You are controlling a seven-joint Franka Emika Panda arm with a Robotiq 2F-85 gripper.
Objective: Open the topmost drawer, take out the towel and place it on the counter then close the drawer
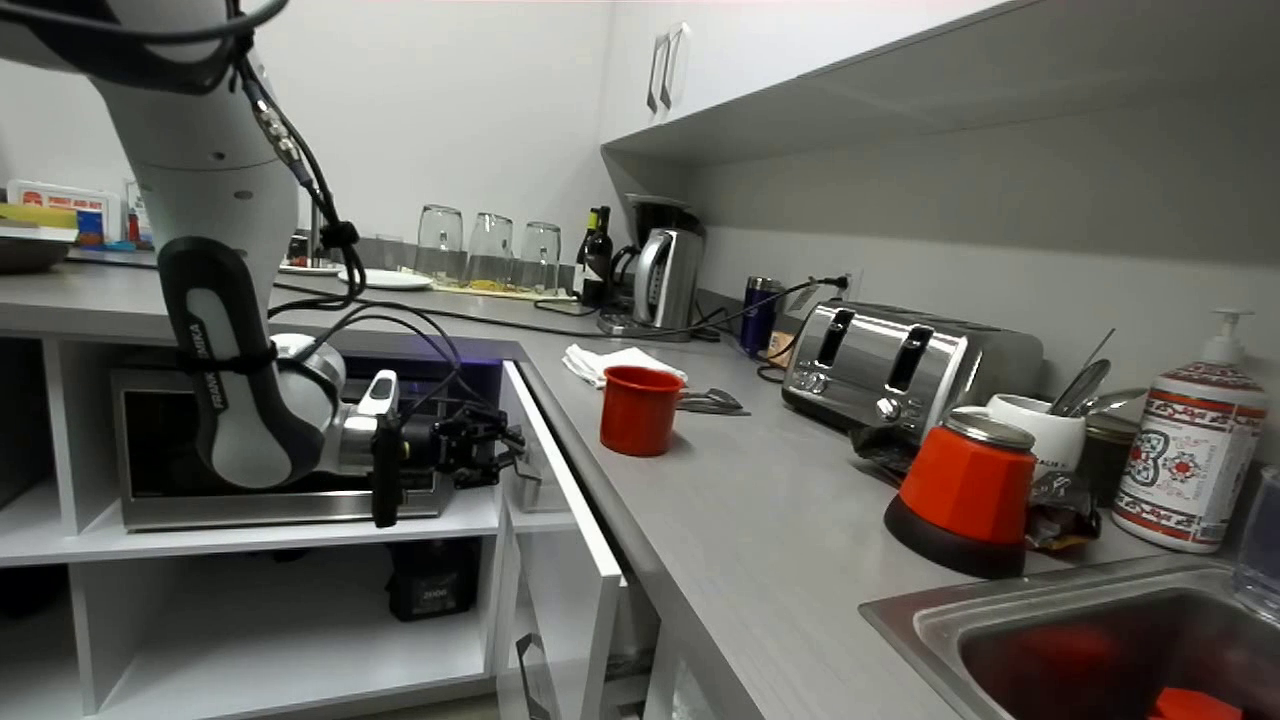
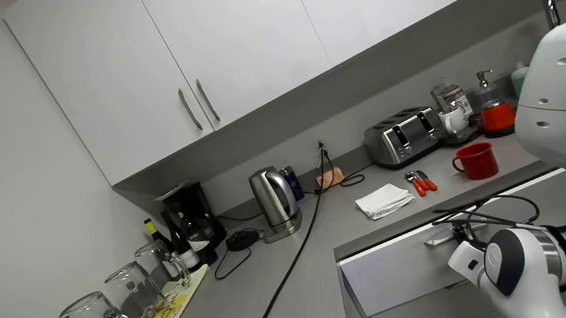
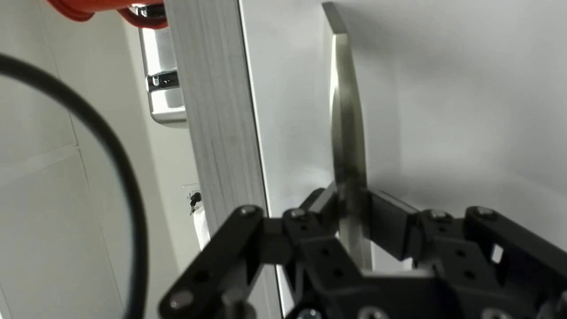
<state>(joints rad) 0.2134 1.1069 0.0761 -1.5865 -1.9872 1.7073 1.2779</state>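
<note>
The topmost drawer [image 1: 580, 560] has a plain white front, also seen in an exterior view [image 2: 398, 272] and the wrist view [image 3: 465, 88]. In an exterior view its top edge stands slightly out from under the counter, so it appears a little open. My gripper [image 3: 352, 208] is shut on its silver bar handle [image 3: 347, 124], with a black pad on each side. In an exterior view the gripper [image 1: 505, 450] is at the drawer front. The grey counter [image 1: 720, 520] lies above it, also in an exterior view [image 2: 312, 301]. The red-edged towel is out of view; the drawer's inside is hidden.
A red cup [image 1: 640, 410] stands near the counter edge above the drawer. A folded plain white cloth [image 2: 384, 201] and red-handled utensils [image 2: 420, 182] lie beside it. A toaster [image 1: 910, 370] stands behind. A microwave [image 1: 290, 512] sits in the open shelf beside my arm.
</note>
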